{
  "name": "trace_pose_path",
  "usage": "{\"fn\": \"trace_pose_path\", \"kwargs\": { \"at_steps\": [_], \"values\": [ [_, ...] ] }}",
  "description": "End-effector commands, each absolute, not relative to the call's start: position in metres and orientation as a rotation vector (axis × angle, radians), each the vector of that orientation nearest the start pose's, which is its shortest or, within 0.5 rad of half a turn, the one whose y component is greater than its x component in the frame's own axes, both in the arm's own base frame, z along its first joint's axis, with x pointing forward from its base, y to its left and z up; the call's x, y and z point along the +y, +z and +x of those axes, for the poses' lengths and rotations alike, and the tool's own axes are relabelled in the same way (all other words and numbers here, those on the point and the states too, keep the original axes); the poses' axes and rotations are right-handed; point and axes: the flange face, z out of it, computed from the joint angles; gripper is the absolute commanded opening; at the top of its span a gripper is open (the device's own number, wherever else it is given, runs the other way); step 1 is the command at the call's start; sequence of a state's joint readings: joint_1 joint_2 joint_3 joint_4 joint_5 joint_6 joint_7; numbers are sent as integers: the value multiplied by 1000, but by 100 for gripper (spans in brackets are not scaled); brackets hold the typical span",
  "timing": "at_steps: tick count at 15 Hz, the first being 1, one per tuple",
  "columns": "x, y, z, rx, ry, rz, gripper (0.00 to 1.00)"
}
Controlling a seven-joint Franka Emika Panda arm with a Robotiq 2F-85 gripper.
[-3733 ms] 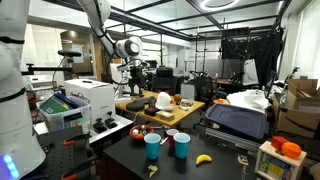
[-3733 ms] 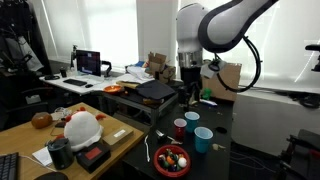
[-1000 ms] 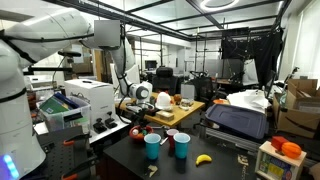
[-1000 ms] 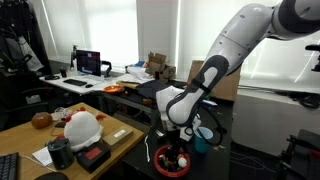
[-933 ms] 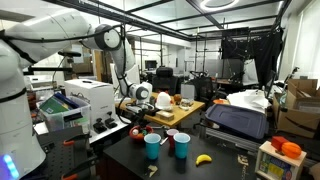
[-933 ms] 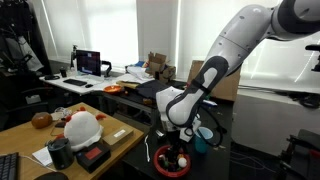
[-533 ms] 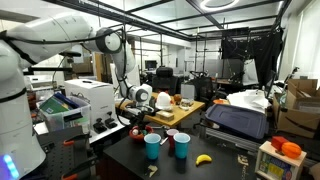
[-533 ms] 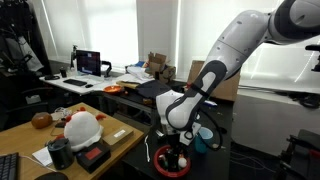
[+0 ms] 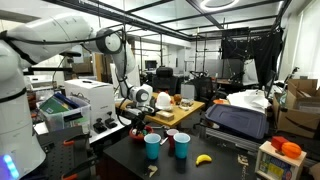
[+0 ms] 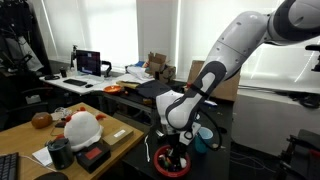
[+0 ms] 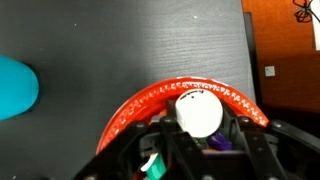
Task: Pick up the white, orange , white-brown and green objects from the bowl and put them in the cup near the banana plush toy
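Note:
The red bowl [image 11: 140,105] lies on the dark table; it also shows in both exterior views [image 9: 143,132] [image 10: 172,161]. My gripper [image 11: 200,125] reaches down into it, jaws shut on the round white object [image 11: 198,112]. A green object [image 11: 152,165] and a purple piece [image 11: 222,143] lie in the bowl beneath the fingers. The orange and white-brown objects are hidden. The banana plush toy [image 9: 203,158] lies by the blue cup [image 9: 181,145]. A cyan cup [image 9: 152,146] [image 11: 15,85] and a red cup [image 9: 171,136] stand beside it.
A white plush toy [image 10: 82,126] and small boxes sit on the wooden table beside the dark one. A printer [image 9: 90,97] stands behind the bowl and a black case [image 9: 238,118] lies beyond the cups. The table's edge [image 11: 250,50] runs close to the bowl.
The arm came down from high above the table to the bowl. Over the last second it has settled only slightly lower over the bowl.

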State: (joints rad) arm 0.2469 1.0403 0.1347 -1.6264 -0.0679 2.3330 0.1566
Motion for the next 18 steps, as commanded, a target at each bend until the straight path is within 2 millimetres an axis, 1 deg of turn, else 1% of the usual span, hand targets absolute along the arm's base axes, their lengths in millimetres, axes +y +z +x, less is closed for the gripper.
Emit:
{"fn": "trace_pose_path", "kwargs": {
  "at_steps": [1,4,10,12,15,18],
  "values": [
    [224,5,574,-369,537,-3083,18],
    [225,16,573,-375,547,-3095,18],
    [232,67,578,-421,501,-3120,18],
    [230,85,580,-424,489,-3134,18],
    [218,107,585,-383,473,-3150,18],
    [196,120,593,-290,446,-3160,18]
  ]
}}
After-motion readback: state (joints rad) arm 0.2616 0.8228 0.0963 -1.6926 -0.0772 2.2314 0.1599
